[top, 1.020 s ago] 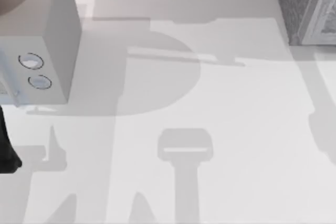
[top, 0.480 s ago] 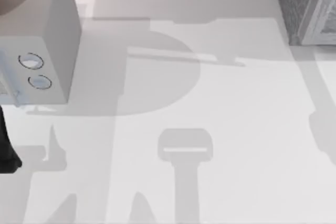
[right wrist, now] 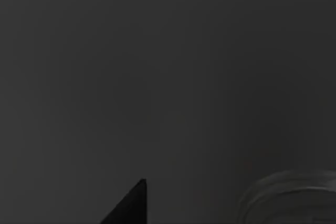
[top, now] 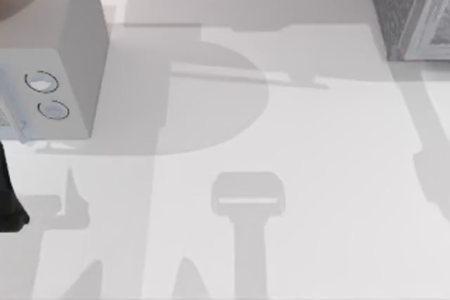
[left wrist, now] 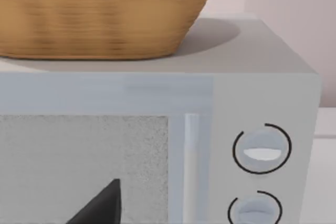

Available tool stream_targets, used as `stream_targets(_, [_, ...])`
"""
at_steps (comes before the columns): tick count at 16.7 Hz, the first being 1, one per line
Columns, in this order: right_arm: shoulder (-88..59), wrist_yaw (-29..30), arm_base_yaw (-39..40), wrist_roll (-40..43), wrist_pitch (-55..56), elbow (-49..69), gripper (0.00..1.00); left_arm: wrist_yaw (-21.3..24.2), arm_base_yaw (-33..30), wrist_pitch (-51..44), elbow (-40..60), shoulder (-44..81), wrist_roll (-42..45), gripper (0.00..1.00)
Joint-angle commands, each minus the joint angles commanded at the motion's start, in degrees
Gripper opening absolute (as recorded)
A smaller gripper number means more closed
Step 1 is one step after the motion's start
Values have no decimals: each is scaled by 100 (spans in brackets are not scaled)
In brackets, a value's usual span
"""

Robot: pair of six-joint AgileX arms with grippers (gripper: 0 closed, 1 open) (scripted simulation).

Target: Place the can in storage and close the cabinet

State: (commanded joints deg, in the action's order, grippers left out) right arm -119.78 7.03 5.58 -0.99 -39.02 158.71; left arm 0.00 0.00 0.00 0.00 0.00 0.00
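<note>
Two dials (left wrist: pixel 261 151) + basket (left wrist: pixel 100 14) on microwave (top: pixel 67 54) via left wrist; right wrist dark; grips unclear.

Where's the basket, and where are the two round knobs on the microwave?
Basket (left wrist: pixel 100 19), left wrist view, on its woven side.
Upper knob (left wrist: pixel 261 149), left wrist view, on its face.
Lower knob (left wrist: pixel 254 211), left wrist view, on its face.

Bright tabletop, broad shadows; right wrist dark

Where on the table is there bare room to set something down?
The broad white table is bare between the microwave at the left and the grey cabinet at the back right. The microwave's top is crowded by a wicker basket. The right wrist view is dark.
</note>
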Motion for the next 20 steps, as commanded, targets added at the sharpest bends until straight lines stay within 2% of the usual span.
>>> stream_targets(11, [220, -8, 0, 3, 66, -315, 100, 0, 0, 0, 0, 0, 0, 100])
stream_targets(15, [1076, -51, -42, 12, 338, -1509, 100, 0, 0, 0, 0, 0, 0, 100])
stream_targets(20, [2858, -164, -121, 26, 925, -3881, 100, 0, 0, 0, 0, 0, 0, 100])
